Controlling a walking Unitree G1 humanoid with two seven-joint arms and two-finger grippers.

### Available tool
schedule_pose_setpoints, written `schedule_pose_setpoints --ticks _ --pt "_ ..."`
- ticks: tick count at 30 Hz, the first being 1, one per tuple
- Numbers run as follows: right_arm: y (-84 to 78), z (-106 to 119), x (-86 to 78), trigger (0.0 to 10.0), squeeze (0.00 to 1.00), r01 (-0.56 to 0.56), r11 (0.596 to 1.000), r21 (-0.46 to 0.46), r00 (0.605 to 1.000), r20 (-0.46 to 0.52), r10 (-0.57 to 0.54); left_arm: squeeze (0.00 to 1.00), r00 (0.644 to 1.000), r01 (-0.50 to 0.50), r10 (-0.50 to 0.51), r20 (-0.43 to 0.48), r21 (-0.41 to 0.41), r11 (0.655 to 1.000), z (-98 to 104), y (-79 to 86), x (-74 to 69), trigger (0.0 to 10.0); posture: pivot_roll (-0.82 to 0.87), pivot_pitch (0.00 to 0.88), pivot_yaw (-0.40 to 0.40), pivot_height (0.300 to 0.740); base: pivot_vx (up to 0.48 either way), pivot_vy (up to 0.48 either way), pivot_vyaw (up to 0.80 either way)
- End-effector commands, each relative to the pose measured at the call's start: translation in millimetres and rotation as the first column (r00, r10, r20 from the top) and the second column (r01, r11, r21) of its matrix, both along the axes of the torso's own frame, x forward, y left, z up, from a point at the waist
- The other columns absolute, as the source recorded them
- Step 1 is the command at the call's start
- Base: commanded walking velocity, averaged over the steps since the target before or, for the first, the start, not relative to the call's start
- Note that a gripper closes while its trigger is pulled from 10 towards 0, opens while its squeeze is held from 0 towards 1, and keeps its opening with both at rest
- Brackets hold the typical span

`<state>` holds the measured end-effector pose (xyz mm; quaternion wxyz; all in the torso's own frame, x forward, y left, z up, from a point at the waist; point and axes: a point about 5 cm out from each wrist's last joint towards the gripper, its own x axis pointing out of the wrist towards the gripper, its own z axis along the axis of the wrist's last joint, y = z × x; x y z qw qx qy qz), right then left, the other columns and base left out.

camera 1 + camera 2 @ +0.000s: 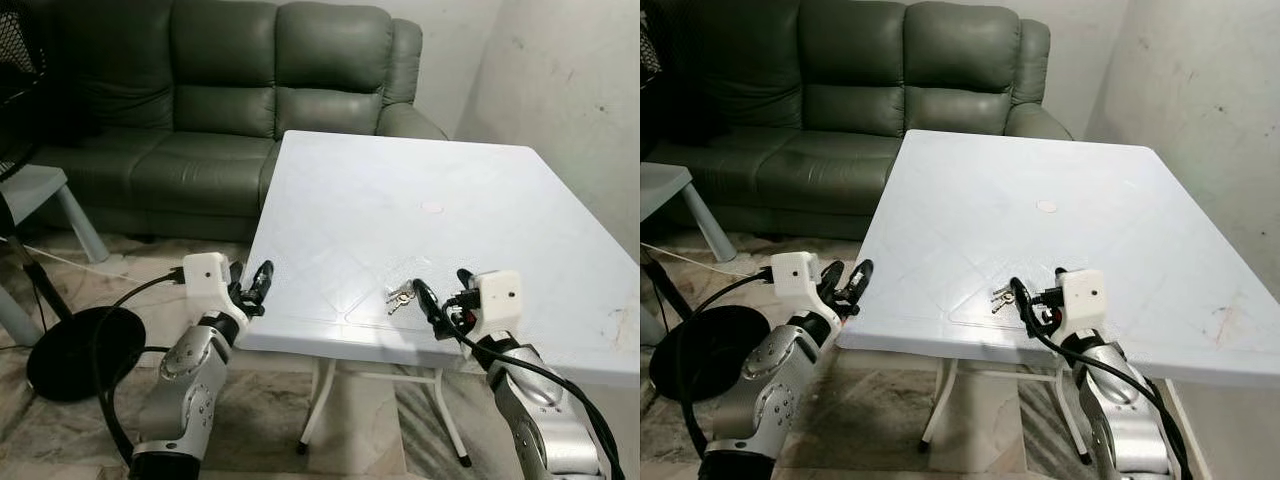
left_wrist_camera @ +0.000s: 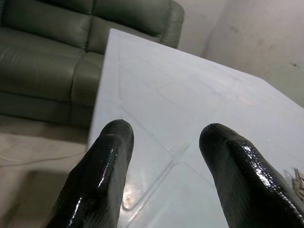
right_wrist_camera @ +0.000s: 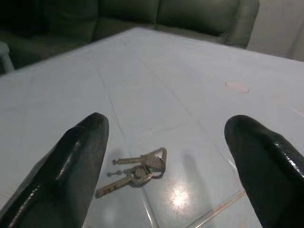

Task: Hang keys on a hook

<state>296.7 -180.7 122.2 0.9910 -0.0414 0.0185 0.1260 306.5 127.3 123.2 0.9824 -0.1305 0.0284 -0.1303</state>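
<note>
A small bunch of keys [image 1: 399, 296] lies flat on the white table [image 1: 400, 210], close to its front edge. In the right wrist view the keys [image 3: 138, 171] rest on the tabletop between and just beyond my two black fingers. My right gripper [image 1: 441, 300] is open over the front edge, a short way right of the keys and not touching them. At the table's front left corner my left gripper [image 1: 250, 285] hangs open with nothing in it; its fingers [image 2: 102, 175] frame the bare tabletop.
A dark green sofa [image 1: 230, 90] stands behind the table. A pale wall [image 1: 570, 90] rises on the right. At the left are a black round fan base [image 1: 75, 350] with a cable and a grey side table [image 1: 40, 200]. Tiled floor lies below.
</note>
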Motion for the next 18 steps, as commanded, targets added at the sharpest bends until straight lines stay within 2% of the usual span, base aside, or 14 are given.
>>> schedule_pose_setpoints --ticks 1,2,3,9,12,18 --pt "2.8 -2.2 4.7 10.0 0.09 -0.009 0.999 -0.031 0.999 -0.037 0.008 0.00 0.999 0.035 -0.035 0.013 0.026 0.999 4.1 -6.6 -2.9 10.0 0.00 0.000 -0.049 0.740 0.000 0.000 0.00" --pt "4.4 -2.5 5.3 10.0 0.09 -0.017 0.999 -0.028 0.999 -0.044 0.016 0.00 0.999 0.040 -0.041 0.015 0.028 0.999 4.5 -7.7 -3.7 10.0 0.01 0.000 -0.051 0.740 0.000 0.000 0.00" --pt "6.6 -2.4 6.0 10.0 0.00 -0.027 0.999 -0.022 0.999 -0.047 0.026 0.00 0.999 0.048 -0.049 0.015 0.033 0.998 4.5 -9.1 -4.7 10.0 0.01 0.000 -0.050 0.740 0.000 0.000 0.00" --pt "17.4 -3.1 16.7 10.0 0.00 -0.015 1.000 -0.020 0.997 -0.080 0.013 0.00 0.995 0.100 -0.100 0.005 0.054 0.994 6.0 -18.7 -10.8 10.0 0.02 0.001 -0.060 0.740 0.000 0.000 0.00" --pt "20.3 -4.4 20.6 10.0 0.00 -0.014 1.000 -0.018 0.995 -0.103 0.012 0.00 0.993 0.116 -0.116 -0.002 0.080 0.990 6.4 -20.0 -12.4 10.0 0.02 0.007 -0.062 0.740 0.000 0.000 0.00" --pt "24.1 -5.4 25.1 10.0 0.00 -0.026 0.999 -0.020 0.993 -0.113 0.024 0.00 0.992 0.126 -0.126 -0.010 0.079 0.989 6.0 -21.4 -15.0 10.0 0.03 0.014 -0.065 0.740 0.000 0.000 0.00"
